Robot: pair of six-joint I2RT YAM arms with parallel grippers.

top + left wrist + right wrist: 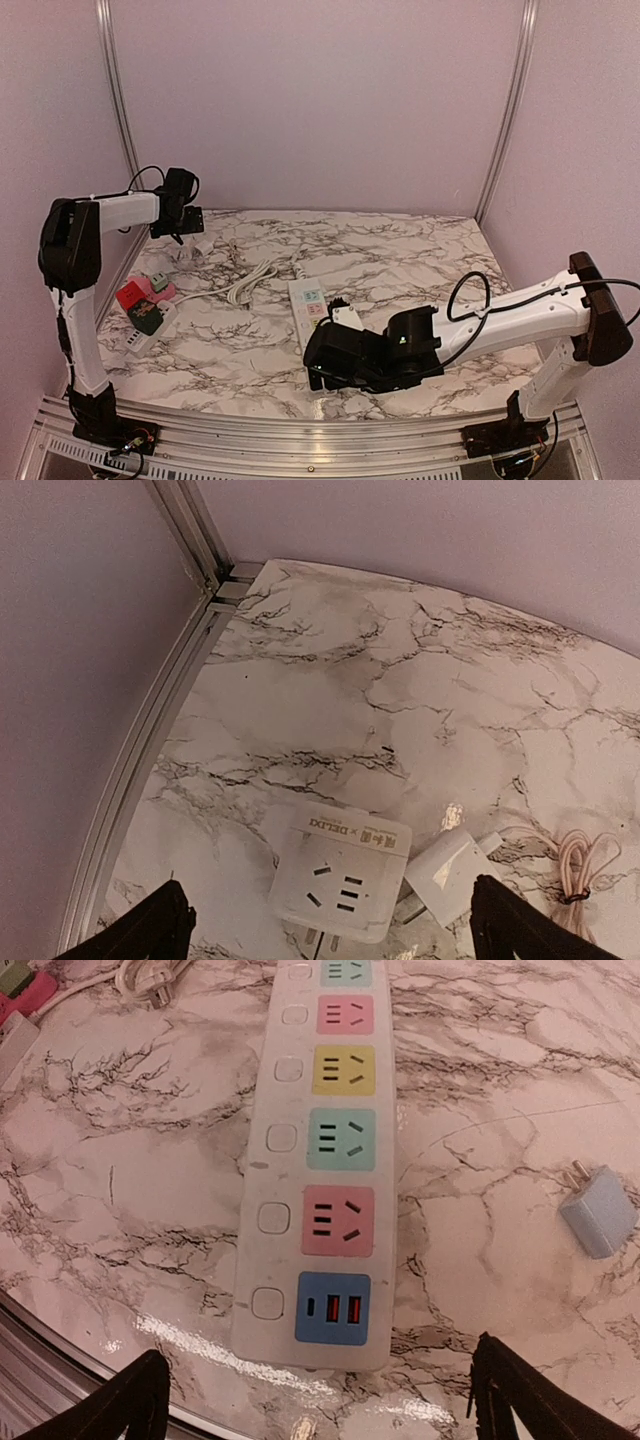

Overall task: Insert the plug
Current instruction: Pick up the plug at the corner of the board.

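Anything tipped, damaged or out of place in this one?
Nothing is damaged or spilled. A small blue-grey plug lies on its side on the table, apart from the power strip. Otherwise nothing stands out.

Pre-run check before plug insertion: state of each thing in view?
left gripper: open, empty.
right gripper: open, empty, above power strip.
power strip: lying flat, visible sockets all empty.
blue-grey plug: unplugged, lying right of the strip.
DELIXI socket adapter: sockets up, nothing plugged in.
white charger: unplugged, lying beside adapter.
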